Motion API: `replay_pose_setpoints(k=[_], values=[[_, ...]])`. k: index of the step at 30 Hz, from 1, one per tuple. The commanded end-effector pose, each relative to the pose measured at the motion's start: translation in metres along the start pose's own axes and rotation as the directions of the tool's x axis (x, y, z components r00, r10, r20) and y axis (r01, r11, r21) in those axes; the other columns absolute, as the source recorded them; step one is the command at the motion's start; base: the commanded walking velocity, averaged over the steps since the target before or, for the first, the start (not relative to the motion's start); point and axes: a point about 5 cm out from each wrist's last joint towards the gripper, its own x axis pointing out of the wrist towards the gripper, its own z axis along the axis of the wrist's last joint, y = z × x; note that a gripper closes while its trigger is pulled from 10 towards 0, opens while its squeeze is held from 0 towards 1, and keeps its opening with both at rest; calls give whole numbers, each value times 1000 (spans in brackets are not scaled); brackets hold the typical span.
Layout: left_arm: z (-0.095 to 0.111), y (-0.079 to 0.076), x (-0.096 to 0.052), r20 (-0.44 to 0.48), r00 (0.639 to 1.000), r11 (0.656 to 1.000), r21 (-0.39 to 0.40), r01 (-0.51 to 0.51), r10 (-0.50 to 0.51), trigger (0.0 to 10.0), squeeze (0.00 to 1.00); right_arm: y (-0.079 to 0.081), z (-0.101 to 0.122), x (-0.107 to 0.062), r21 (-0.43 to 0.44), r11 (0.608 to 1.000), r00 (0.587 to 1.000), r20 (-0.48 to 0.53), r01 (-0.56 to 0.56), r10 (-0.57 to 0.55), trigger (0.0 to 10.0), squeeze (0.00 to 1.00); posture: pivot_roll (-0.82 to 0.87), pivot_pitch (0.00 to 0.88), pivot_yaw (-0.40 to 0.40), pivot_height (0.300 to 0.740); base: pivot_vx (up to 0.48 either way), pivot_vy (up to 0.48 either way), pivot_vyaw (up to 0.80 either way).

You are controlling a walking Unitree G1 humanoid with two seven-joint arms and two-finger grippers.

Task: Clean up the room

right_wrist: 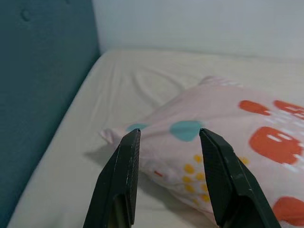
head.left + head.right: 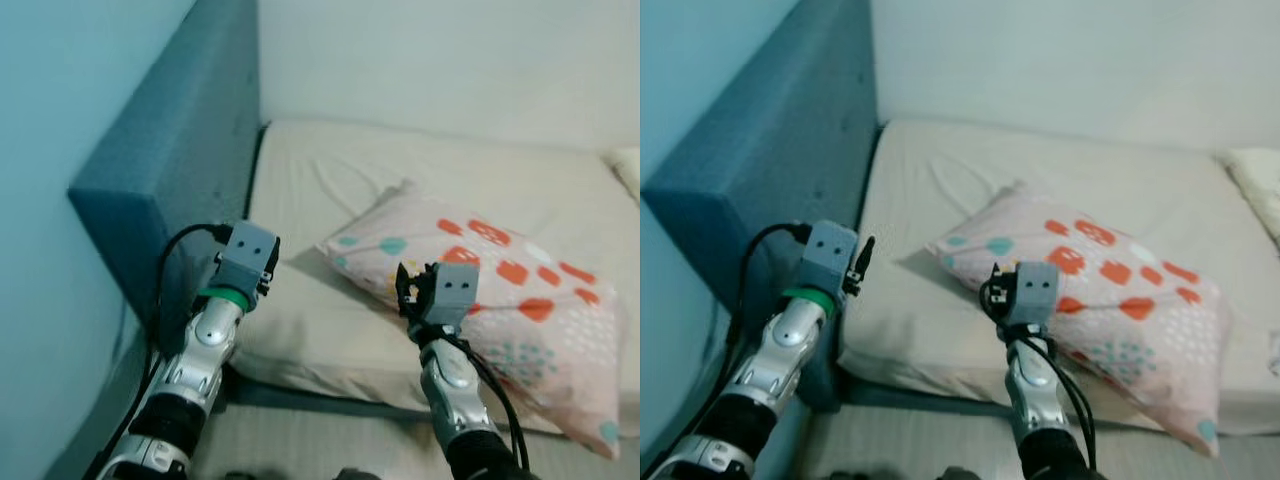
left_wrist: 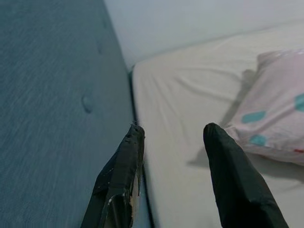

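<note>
Right gripper (image 1: 168, 178): nearest to the camera; its two black fingers stand apart with nothing between them, raised over the front edge of the bed (image 2: 300, 340).
Pillow (image 2: 500, 300): straight ahead of the right jaws and a little below them, near but not touching; the corner with the teal spots points left toward the headboard.
Long axis: the pillow runs slantwise, from that near corner away to the far right side of the jaws.
Left gripper (image 3: 173, 178): fingers also apart and empty, beside the blue headboard (image 2: 170, 170); the pillow is off to its right, well apart.
Nearer arm: the right one, I judge; it should go forward and down to the corner.
</note>
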Motion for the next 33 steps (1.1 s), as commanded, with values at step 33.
replay_pose_setpoints(k=[33], values=[[-1,-8,2,-14,1000,999,-40,14,-15,10000,0,-16,-3,0,-81,992,995,-14,94,-95,10000,0,-128,12,23,705,0,0,0]])
